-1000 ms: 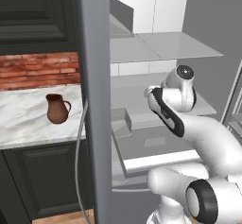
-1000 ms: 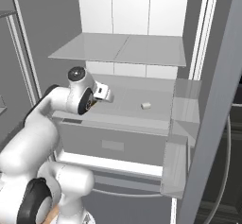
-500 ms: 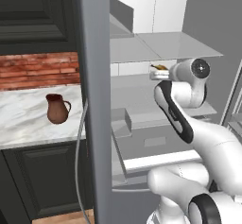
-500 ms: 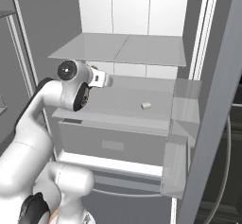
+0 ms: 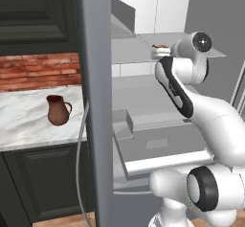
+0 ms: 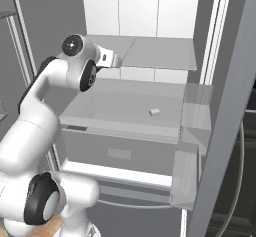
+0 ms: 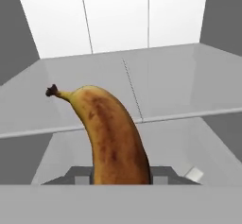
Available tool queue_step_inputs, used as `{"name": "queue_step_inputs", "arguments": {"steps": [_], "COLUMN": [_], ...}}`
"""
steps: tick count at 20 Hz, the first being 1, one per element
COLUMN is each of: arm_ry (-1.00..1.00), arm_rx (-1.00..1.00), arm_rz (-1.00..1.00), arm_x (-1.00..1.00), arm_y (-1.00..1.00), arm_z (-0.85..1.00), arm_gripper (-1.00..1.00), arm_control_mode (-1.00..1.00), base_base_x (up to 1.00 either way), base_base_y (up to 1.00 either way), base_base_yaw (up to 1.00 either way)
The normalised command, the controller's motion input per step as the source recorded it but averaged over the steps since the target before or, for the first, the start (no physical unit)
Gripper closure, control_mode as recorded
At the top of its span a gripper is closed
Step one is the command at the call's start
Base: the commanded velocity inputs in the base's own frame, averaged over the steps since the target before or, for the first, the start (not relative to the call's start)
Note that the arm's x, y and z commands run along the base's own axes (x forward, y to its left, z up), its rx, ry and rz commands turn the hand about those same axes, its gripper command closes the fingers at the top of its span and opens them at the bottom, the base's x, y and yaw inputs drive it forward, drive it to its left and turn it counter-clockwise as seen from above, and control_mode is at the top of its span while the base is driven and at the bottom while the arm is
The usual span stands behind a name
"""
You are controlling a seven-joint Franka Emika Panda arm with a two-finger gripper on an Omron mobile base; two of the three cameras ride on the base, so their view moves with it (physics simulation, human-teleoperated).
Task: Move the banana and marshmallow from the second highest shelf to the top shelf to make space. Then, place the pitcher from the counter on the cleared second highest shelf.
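The orange-yellow banana (image 7: 111, 133), brown-flecked with a dark stem, stands up between the fingers of my gripper (image 7: 121, 175), which is shut on it. My gripper (image 5: 160, 53) hangs at the front left edge of the top shelf (image 5: 201, 49), with the banana (image 5: 160, 46) just above the plate's level. From the right, my gripper (image 6: 114, 60) is beside the top shelf (image 6: 160, 53). The tiny white marshmallow (image 6: 154, 112) lies on the second highest shelf (image 6: 115, 103), and shows low right as the marshmallow (image 7: 194, 173). The reddish-brown pitcher (image 5: 58, 110) stands on the marble counter (image 5: 24, 120).
A grey open fridge door separates the shelf stack from the counter. Below the second shelf sits a box-like bin (image 6: 120, 151). A door panel with pockets (image 6: 192, 146) hangs open on the right. Red brick (image 5: 38, 70) backs the counter.
My arm has risen with the banana from the height of the second highest shelf up to the front edge of the top shelf. Marshmallow and pitcher stay put.
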Motion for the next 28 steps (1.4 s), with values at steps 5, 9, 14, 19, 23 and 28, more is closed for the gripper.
{"name": "queue_step_inputs", "arguments": {"steps": [5,9,14,19,23,28], "arm_ry": [0.17,0.10,0.18,0.08,0.02,-0.25], "arm_rx": [0.00,0.01,0.00,0.03,0.05,0.00], "arm_rz": [-0.01,0.00,0.00,0.00,0.00,0.00], "arm_x": [1.00,1.00,1.00,1.00,1.00,0.36], "arm_y": [0.00,-0.01,0.00,0.00,0.00,0.00], "arm_z": [0.04,-0.30,-0.70,-0.19,0.00,-0.34], "arm_gripper": [1.00,1.00,1.00,1.00,1.00,-1.00], "arm_control_mode": [-1.00,-1.00,-1.00,-1.00,-1.00,-1.00], "base_base_x": [0.00,0.00,0.00,0.00,0.00,0.00], "base_base_y": [0.00,0.00,0.00,0.00,0.00,0.00], "base_base_yaw": [0.00,0.00,0.00,0.00,0.00,0.00]}}
